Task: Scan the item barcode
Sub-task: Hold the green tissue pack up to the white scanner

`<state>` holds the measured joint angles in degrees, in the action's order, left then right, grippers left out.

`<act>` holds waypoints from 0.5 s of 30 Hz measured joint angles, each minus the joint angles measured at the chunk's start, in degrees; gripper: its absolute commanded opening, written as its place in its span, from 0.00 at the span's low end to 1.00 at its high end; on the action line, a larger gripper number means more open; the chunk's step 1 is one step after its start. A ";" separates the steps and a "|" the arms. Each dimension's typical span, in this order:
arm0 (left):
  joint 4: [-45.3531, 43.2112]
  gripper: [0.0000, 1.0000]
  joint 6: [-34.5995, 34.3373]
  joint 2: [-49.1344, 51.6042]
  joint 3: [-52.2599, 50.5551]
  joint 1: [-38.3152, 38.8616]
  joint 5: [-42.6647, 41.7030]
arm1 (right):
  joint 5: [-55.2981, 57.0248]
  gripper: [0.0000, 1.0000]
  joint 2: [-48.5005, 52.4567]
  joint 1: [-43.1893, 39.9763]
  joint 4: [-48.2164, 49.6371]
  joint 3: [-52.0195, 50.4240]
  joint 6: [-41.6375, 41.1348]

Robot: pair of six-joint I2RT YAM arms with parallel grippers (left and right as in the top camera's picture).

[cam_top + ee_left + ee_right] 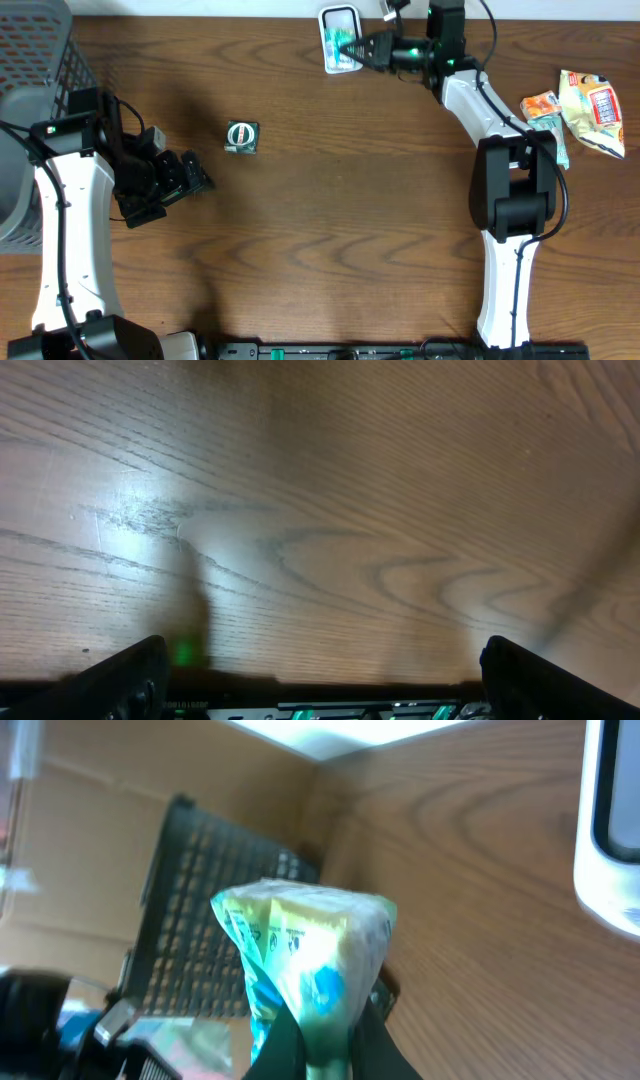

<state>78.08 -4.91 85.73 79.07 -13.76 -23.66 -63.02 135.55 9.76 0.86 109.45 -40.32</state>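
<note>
Jaws: right gripper (pixel 368 47) clamped on green packet (pixel 305 955); left gripper (pixel 192 182) spread wide, empty, above the table (pixel 330 220) at left | packet held above white scanner (pixel 340 14), far centre | progress: item lifted and presented; judged left: confirming the read, setting it down

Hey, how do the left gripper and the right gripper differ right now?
The left gripper is open and empty; the right gripper is shut on a green packet. The left gripper faces only table wood; the right gripper is stretched to the table's far edge, by the white scanner. Both are dark two-finger grippers.
</note>
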 measured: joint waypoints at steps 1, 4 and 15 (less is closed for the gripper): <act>0.02 0.98 0.00 0.00 0.00 0.00 -0.02 | 1.64 0.01 0.00 0.33 -1.88 1.53 0.24; 0.02 0.98 0.00 0.00 0.00 0.00 -0.02 | 12.72 0.01 0.00 2.27 -15.47 8.72 5.20; 0.00 0.98 0.00 0.00 0.00 0.00 0.00 | 77.68 0.01 0.59 17.09 -20.31 21.42 51.34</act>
<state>78.08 -4.91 85.73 79.07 -13.76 -23.66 14.66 136.14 26.85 -19.44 130.87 11.03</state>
